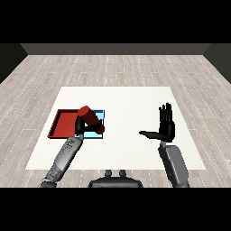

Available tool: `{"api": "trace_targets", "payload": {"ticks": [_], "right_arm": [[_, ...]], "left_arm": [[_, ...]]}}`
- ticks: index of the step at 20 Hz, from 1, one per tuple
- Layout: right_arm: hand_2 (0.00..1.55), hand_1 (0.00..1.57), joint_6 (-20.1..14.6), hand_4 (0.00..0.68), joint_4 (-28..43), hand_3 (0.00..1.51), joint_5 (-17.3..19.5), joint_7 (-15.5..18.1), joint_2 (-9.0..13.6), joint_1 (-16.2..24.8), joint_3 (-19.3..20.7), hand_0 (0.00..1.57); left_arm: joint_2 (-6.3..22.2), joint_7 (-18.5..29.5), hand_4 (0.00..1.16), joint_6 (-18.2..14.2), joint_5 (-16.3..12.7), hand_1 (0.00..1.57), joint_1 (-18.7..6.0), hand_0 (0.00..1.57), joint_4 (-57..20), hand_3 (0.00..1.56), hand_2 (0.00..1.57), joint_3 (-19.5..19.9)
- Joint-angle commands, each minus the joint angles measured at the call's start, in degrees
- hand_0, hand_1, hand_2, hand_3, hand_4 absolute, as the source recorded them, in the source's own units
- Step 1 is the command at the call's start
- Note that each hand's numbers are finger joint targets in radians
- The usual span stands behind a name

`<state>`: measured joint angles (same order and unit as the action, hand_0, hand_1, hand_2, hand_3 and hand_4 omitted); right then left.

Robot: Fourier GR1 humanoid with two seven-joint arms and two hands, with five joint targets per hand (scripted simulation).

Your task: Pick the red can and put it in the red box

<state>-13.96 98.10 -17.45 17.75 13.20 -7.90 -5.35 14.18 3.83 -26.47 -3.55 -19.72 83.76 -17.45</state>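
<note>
While I watched through the head view, my left hand [81,125] had its fingers curled round the red can [91,118], which lay tilted in the grasp, its top pointing up and to the left. From where I sat the can appeared over the seam between the red tray [63,122] and the light blue tray [100,113] — I could not tell whether it touched either one. My left forearm [66,153] rose from the lower left corner of the view across the white table [131,103].

My right hand [165,125] stood well apart on the right side of the table, fingers straight and pointing up, thumb stretched out to the left, holding nothing.

Most of the light blue tray was hidden behind the can and hand — only its upper right corner and a strip of its near edge showed. The fingers themselves were hard to separate, dark against the can.
</note>
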Motion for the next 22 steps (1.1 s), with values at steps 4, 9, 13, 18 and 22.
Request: {"api": "trace_targets", "payload": {"ticks": [4,9,13,18,22], "right_arm": [[0.00,0.00,4.1,0.000,-3.3,0.00,0.9,4.7,0.3,9.1,0.6,0.00],[0.00,0.00,2.9,0.000,-8.6,0.00,1.4,3.5,-1.9,5.2,0.3,0.00],[0.00,0.00,5.9,0.000,-12.8,0.00,0.7,6.8,-0.5,5.9,2.8,0.00],[0.00,0.00,6.3,0.000,-16.4,0.00,1.8,10.0,-0.5,3.5,4.0,0.00],[0.00,0.00,7.5,0.000,-9.8,0.00,0.7,7.2,0.3,5.7,3.1,0.00]], "left_arm": [[6.3,-3.3,1.13,2.5,2.7,1.57,-3.8,1.57,-4.3,1.44,1.55,6.3],[11.1,-2.3,1.10,4.1,5.7,1.57,-9.8,1.57,-18.1,1.42,1.51,10.7],[11.6,-1.9,1.09,4.4,6.2,1.57,-12.0,1.57,-30.0,1.44,1.53,13.6],[12.9,5.3,1.09,5.6,4.9,1.57,-12.4,1.57,-47.0,1.49,1.57,18.7],[13.0,7.6,1.04,4.5,7.3,1.57,-16.5,1.57,-59.8,1.50,1.57,19.6]]}}
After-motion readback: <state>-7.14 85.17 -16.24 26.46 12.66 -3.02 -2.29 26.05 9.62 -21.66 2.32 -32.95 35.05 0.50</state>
